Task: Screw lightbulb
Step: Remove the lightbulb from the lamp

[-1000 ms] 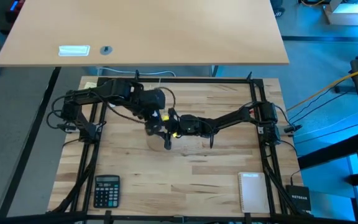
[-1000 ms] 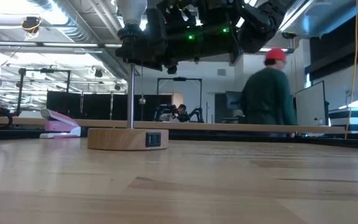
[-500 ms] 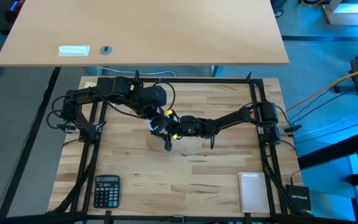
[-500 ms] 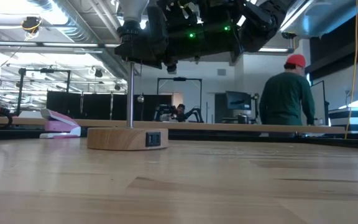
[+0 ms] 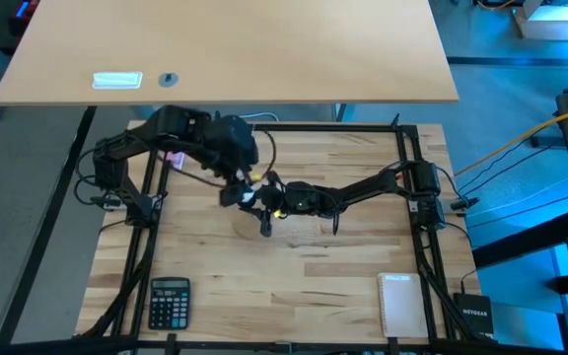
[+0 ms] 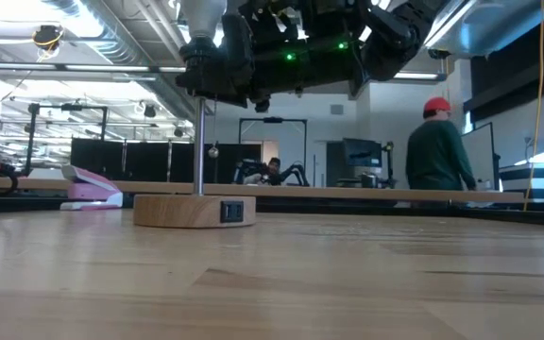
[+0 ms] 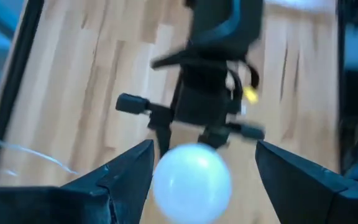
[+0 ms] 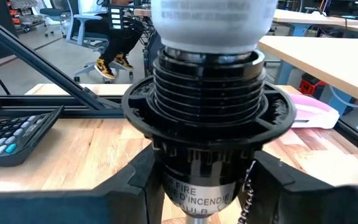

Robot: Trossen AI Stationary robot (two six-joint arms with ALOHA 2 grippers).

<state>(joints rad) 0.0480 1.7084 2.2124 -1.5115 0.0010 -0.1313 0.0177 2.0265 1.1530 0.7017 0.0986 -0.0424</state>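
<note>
The white lightbulb (image 7: 191, 180) stands upright with its base down inside the black socket (image 8: 207, 124), on top of a thin metal stem (image 6: 199, 142) that rises from a round wooden disc (image 6: 194, 210). My left gripper (image 7: 204, 146) hovers above the bulb, open, with one finger on each side of the dome and apart from it. My right gripper (image 8: 204, 180) reaches in from the table's right and is shut on the socket. In the high view both grippers meet near the table's middle (image 5: 254, 197). My right gripper pinches the socket's lower body (image 8: 197, 190) between its two fingers, below the ribbed collar. The fingers lie about level and come from the table's right side. The socket stays upright on its stem, with the wooden disc flat on the table.
A calculator (image 5: 170, 301) lies at the near left. A white notepad (image 5: 399, 304) and a black box (image 5: 476, 316) lie at the near right. A pink stapler lies at the far left. Beyond the far edge stand a desk and a person in a red cap (image 6: 439, 151).
My left gripper has risen and drawn back toward the table's far left, off the bulb, with its wrist rolled. The bulb, the socket and my right gripper have kept still. The person in the room has walked toward the right.
</note>
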